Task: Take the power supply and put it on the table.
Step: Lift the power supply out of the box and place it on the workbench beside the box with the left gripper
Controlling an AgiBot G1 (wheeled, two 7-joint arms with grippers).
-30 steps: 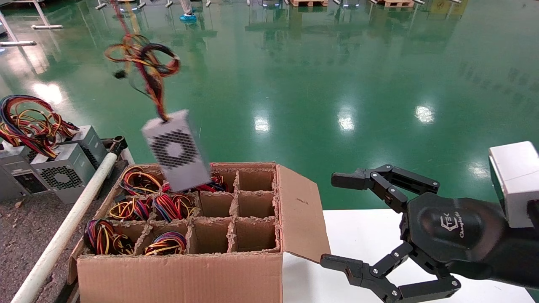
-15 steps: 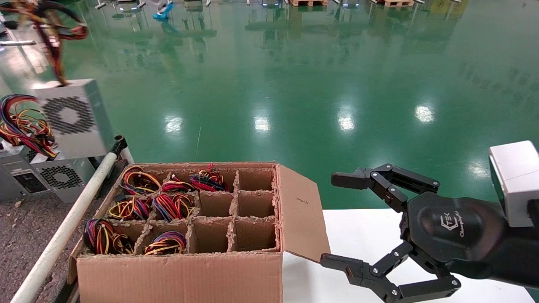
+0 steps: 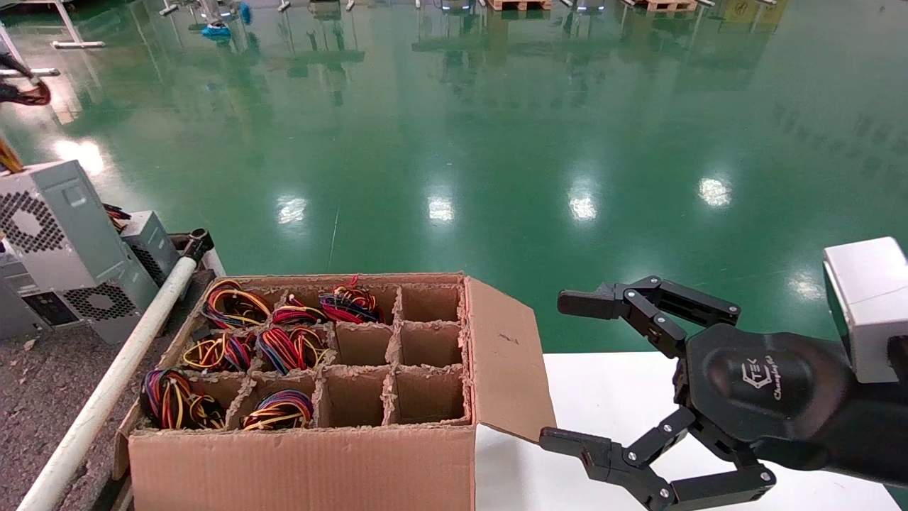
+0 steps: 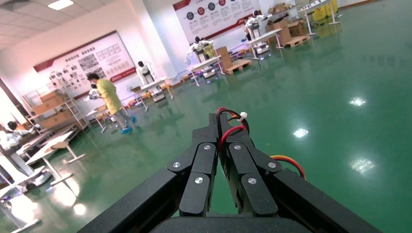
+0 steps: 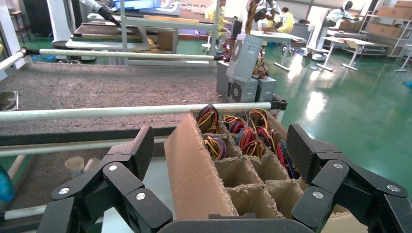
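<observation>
- Since the earlier frame the power supply has swung from above the box to the frame's left edge, hanging tilted over the table.
- Left gripper: jaws pinching its wires.
- Right gripper, lower right: jaws spread.

Your grey sheet-metal power supply is hanging at far left, tilted, above other grey boxes sitting on speckled table. Long white tube rail is running between table and divided cardboard box. Your right gripper is sitting right of box, over white tabletop.
</observation>
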